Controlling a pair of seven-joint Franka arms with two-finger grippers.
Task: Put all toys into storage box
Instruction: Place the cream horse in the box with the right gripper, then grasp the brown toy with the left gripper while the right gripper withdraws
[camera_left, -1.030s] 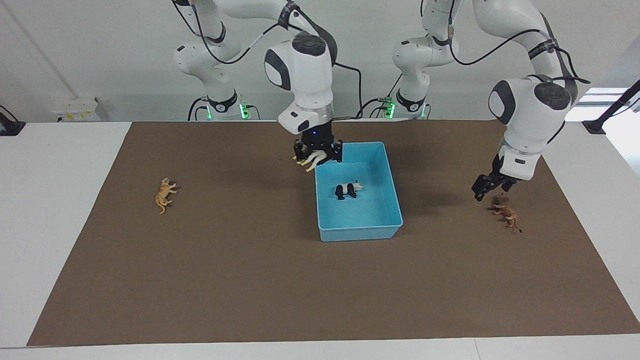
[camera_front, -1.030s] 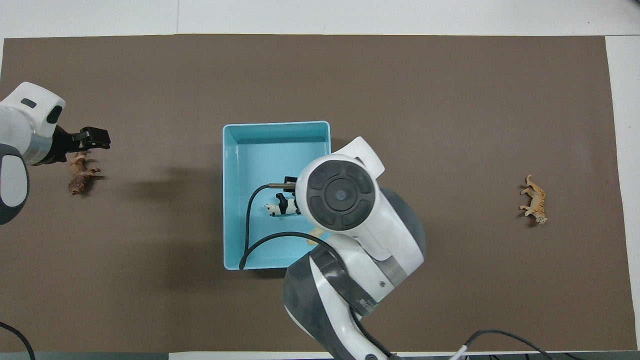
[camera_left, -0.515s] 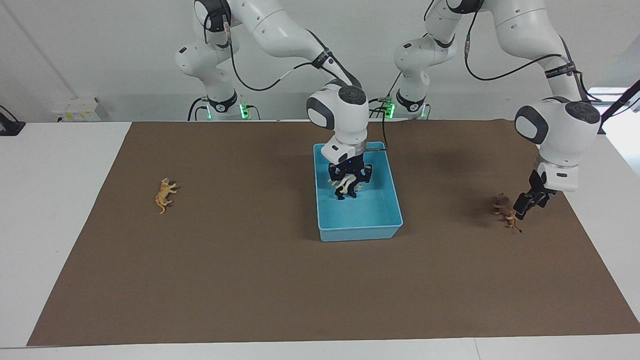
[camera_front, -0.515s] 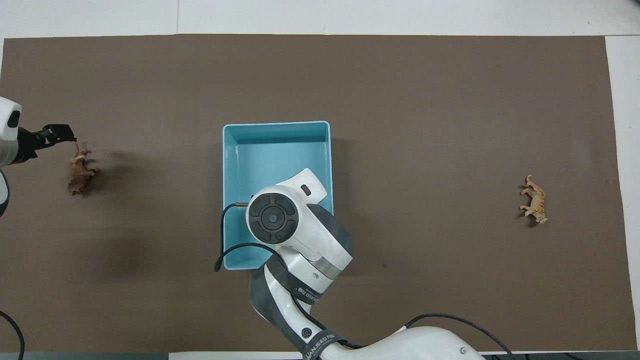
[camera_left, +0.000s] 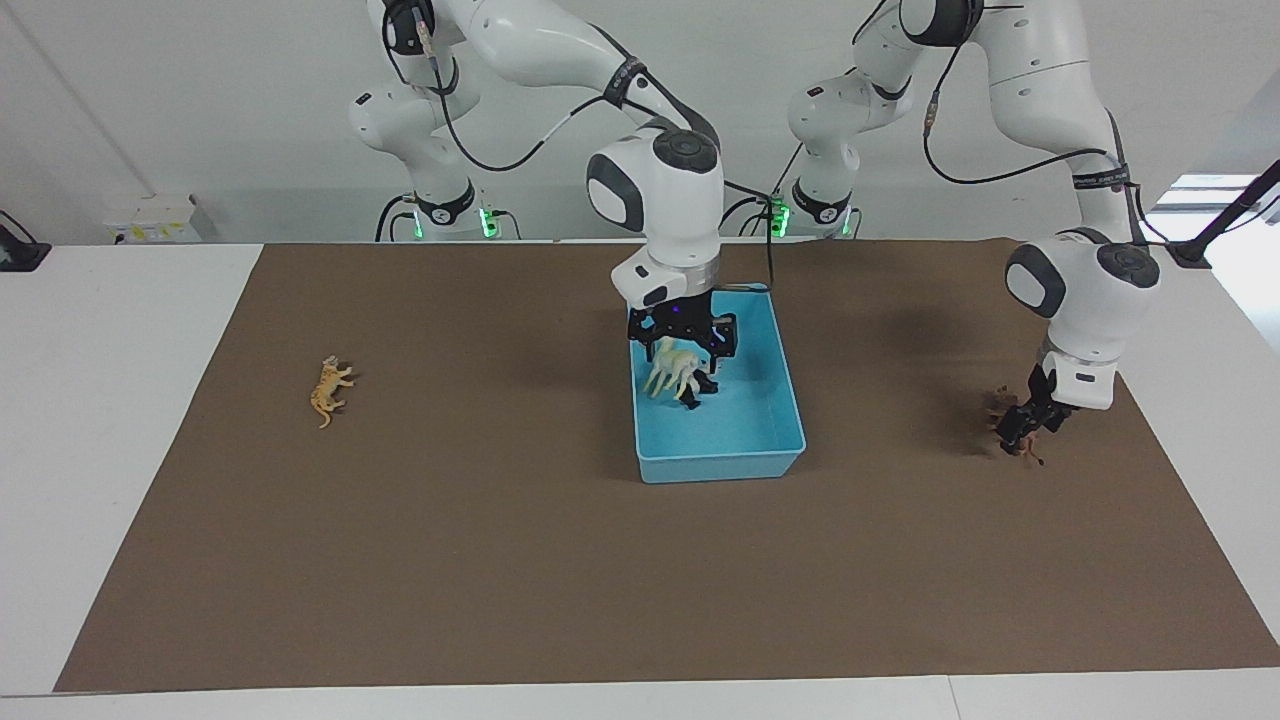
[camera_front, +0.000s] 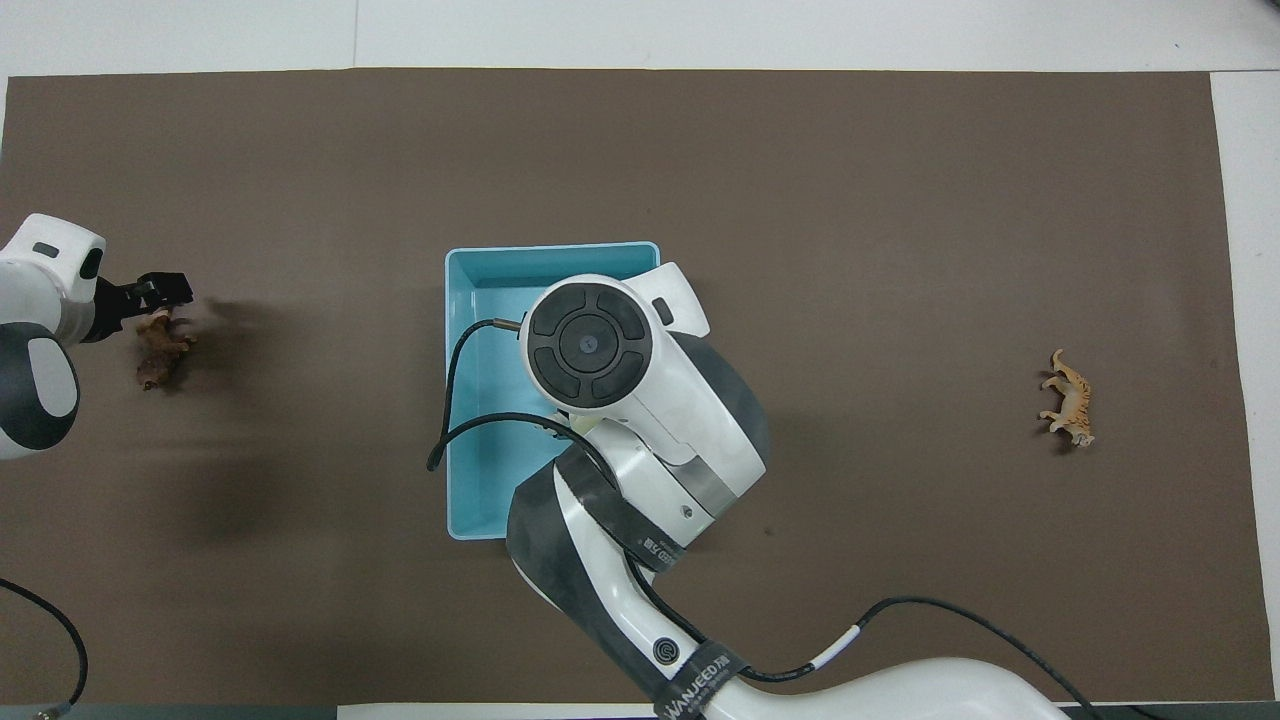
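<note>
The light-blue storage box (camera_left: 720, 466) sits mid-table on the brown mat; it also shows in the overhead view (camera_front: 462, 400). My right gripper (camera_left: 682, 348) hangs over the box, open above the cream llama (camera_left: 672, 372), whose legs point down. The panda (camera_left: 708, 384) lies in the box, mostly hidden by the llama. My left gripper (camera_left: 1022, 432) is down at the brown lion (camera_left: 1000, 412) near the left arm's end of the mat, touching it; the lion (camera_front: 160, 352) lies on the mat. The orange tiger (camera_left: 328, 390) lies toward the right arm's end.
The brown mat (camera_left: 500, 560) covers most of the white table. The right arm's wrist covers much of the box in the overhead view. The tiger (camera_front: 1068, 412) lies alone near the mat's edge.
The right gripper carried the llama from the box's corner down into the box, then rose a little. The left gripper came down from above the lion onto it.
</note>
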